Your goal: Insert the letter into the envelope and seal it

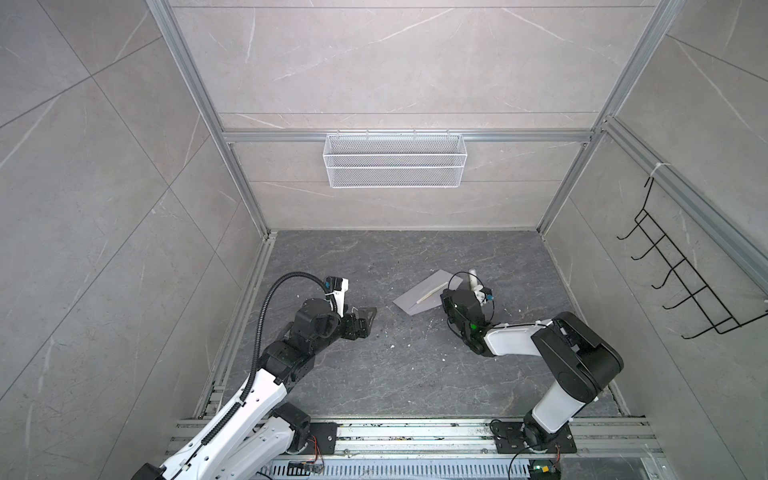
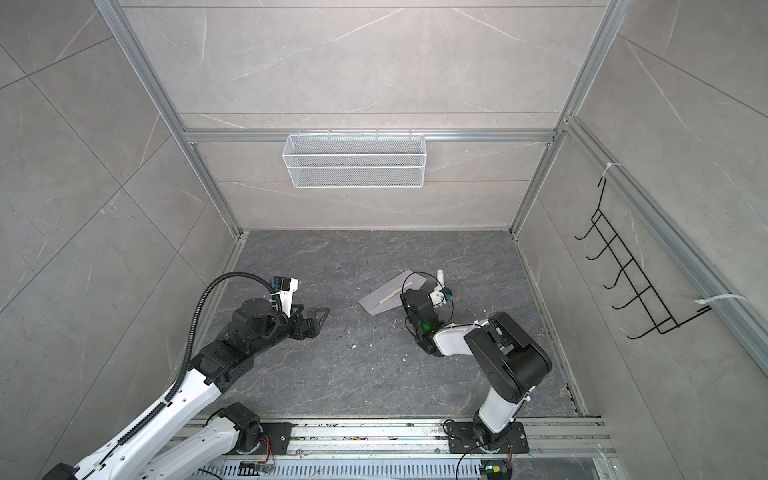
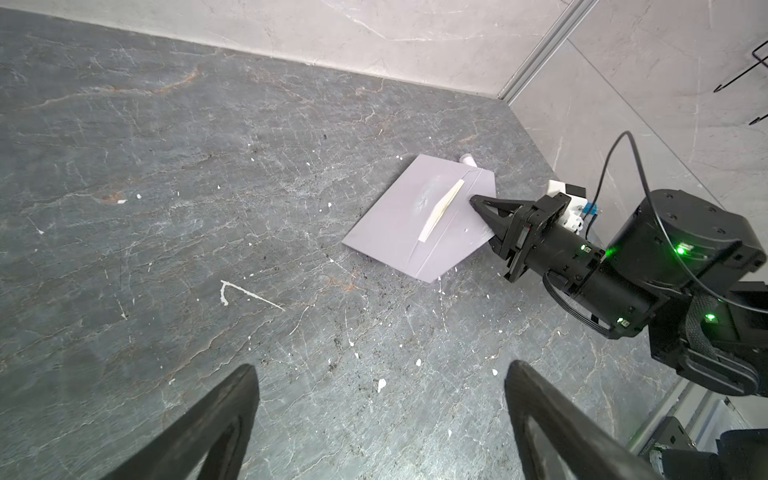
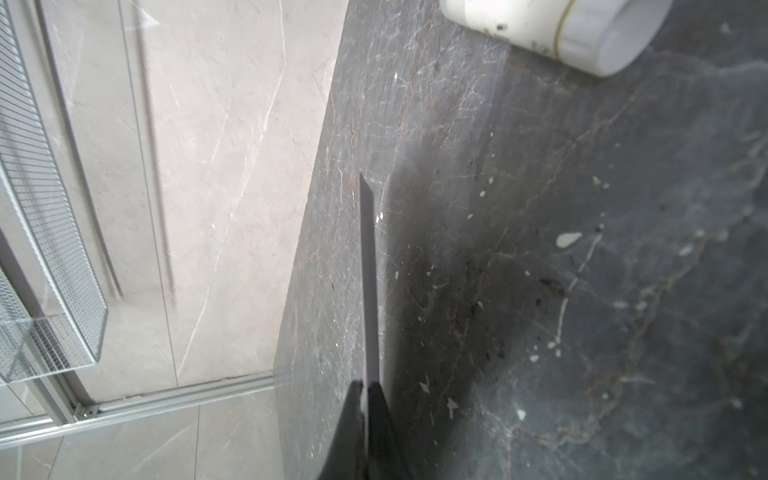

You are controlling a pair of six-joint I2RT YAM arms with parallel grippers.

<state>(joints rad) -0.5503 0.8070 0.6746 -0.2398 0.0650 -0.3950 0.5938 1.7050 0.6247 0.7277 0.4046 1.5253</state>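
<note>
My right claw is clenched on the envelope, pinching the flap at its outer edge. In my right wrist view the flap shows edge-on, a thin lavender-grey strip running straight out from between the closed jaws. The envelope lies on the desk, right of the middle, in the back half, flap side toward my right arm. The letter is inside it, only a narrow tan strip showing at the mouth along the flap fold. My left claw is released, fingers spread wide, nothing between them, hanging over bare desk left of the middle, well apart from the envelope. A white tube lies on its side just beside the envelope's far corner, toward the desk's back edge. Can't tell whether the flap is lifted off the desk or flat.
</note>
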